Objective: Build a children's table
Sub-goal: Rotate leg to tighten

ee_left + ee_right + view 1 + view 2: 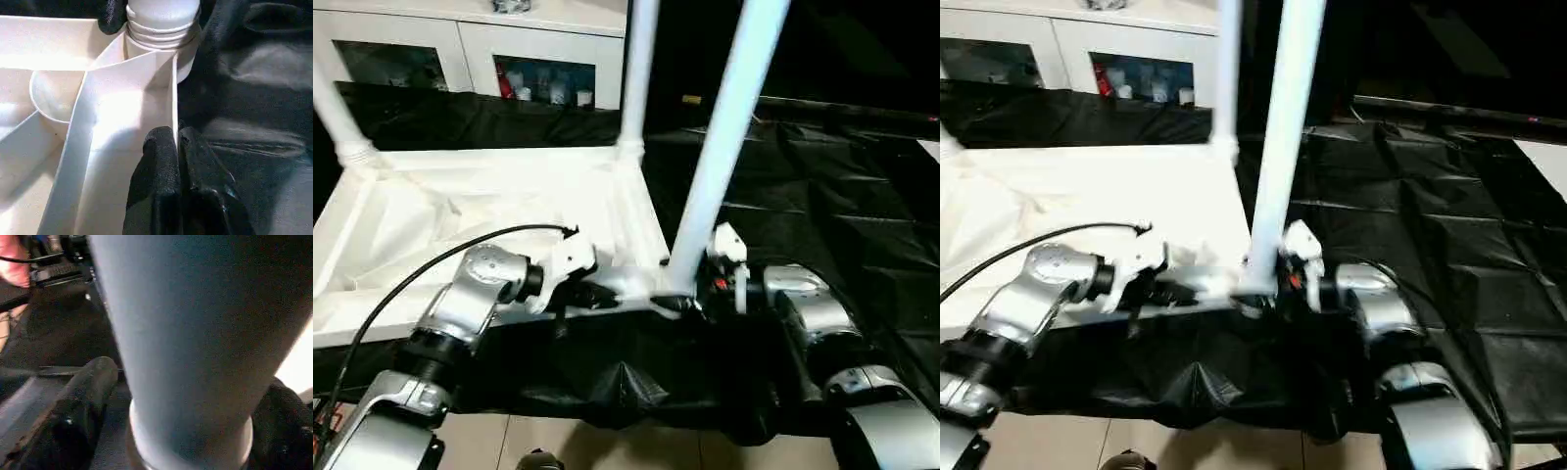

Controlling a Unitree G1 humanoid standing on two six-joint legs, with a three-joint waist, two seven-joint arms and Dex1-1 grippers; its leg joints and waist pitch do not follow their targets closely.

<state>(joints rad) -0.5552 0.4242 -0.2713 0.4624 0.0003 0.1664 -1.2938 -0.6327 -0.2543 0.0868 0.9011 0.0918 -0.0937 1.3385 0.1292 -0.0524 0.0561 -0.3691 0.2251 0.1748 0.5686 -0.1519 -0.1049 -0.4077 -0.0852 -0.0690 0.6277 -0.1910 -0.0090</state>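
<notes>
- Could knock the near leg point(724, 137) crooked if the right gripper point(703, 286) bumps it while moving off, since the jaws stand spread on both sides of its bottom end, very close
- Might leave the near leg wobbly in its corner socket point(188, 54) if it is not turned all the way in; cannot tell from here how tight it sits
- Could drag the whole table top point(460, 211) along the black sheet point(822, 196) if the left gripper point(607, 292) pulls, with jaws pinching the thin side wall right by that corner
- Could shake the back leg point(638, 69) too if the top slides
- Left arm: bent in from the left, forearm low, wrist turned toward the corner
- Right arm: bent in from the right, wrist turned so the jaws face the leg
- Table top: upside down on the black sheet, legs pointing up
</notes>
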